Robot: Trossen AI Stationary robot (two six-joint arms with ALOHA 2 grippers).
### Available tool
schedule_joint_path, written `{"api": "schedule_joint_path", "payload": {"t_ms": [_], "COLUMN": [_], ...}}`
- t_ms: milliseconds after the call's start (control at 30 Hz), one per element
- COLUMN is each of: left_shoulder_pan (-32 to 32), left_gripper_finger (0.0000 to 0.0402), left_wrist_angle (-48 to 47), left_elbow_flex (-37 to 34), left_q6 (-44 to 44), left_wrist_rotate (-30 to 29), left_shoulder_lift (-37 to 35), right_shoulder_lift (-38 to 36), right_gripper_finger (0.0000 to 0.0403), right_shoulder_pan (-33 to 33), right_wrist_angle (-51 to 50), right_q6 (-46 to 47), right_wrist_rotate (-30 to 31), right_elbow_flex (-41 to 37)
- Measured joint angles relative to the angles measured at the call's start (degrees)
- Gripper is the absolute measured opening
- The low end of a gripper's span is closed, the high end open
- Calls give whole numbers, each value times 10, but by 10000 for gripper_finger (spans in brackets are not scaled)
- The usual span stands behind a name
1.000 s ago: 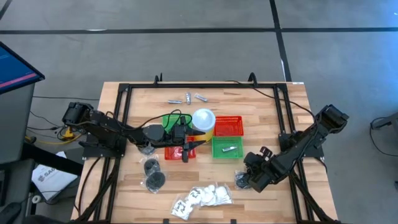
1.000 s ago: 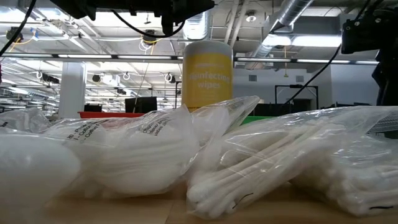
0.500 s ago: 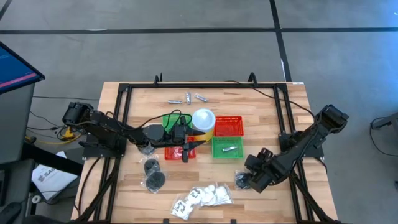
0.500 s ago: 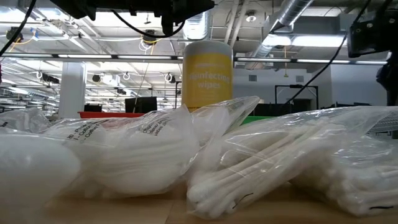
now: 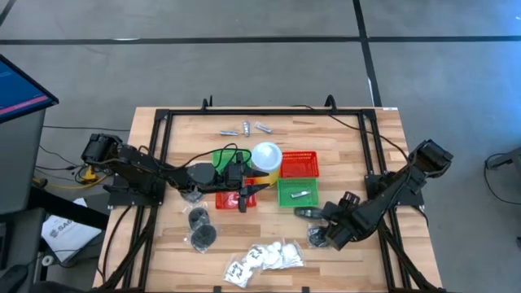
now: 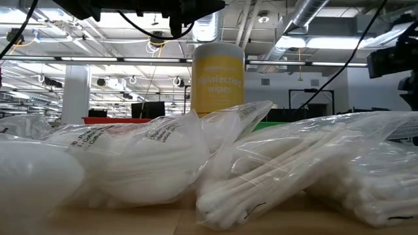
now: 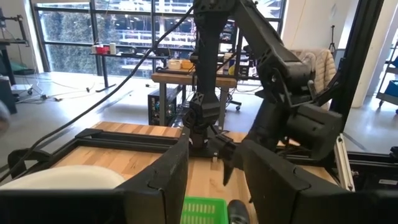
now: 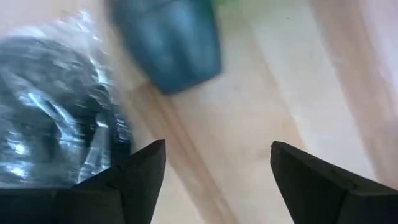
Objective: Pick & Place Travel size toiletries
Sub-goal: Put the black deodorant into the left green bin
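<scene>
My right gripper [image 8: 217, 168] [image 5: 324, 222] is open, low over the wood near the green basket's near right corner. Just ahead of its fingers lies a dark oblong piece [image 8: 168, 43] [image 5: 305, 212]. A clear bag of dark round pieces [image 8: 50, 112] [image 5: 316, 236] lies beside one finger; whether it touches, I cannot tell. My left gripper [image 7: 214, 180] [image 5: 242, 198] is open and hovers over the red basket [image 5: 236, 199] at mid-table. More dark bags [image 5: 200, 228], white packets [image 5: 264, 257] [image 6: 144, 156] and silvery pieces [image 5: 244, 128] lie on the table. One silvery piece [image 5: 299, 195] lies in the green basket [image 5: 286, 199].
The yellow cup with its white lid [image 5: 266, 156] [image 6: 218, 78] stands between the baskets. A second red basket [image 5: 301, 164] and a green one [image 5: 221, 156] sit behind. A black frame [image 5: 244, 112] rims the table. Bare wood shows at the far right [image 5: 342, 155].
My right arm has drawn back a little toward the table's right edge. The dark oblong piece now shows on the wood by the green basket, where bare wood showed before.
</scene>
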Motion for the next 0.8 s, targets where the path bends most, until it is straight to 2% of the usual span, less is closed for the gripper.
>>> {"api": "schedule_joint_path", "payload": {"t_ms": [367, 800], "left_shoulder_pan": [0, 0], "left_gripper_finger": [145, 145], "left_wrist_angle": [2, 2], "left_elbow_flex": [0, 0], "left_q6": [0, 0], "left_wrist_rotate": [0, 0], "left_shoulder_lift": [0, 0], "right_shoulder_lift": [-1, -2], "right_gripper_finger": [275, 275], "right_shoulder_pan": [-28, -79], "right_wrist_angle": [9, 76], "right_q6": [-60, -176], "right_wrist_rotate": [12, 20], "right_elbow_flex": [3, 4]}}
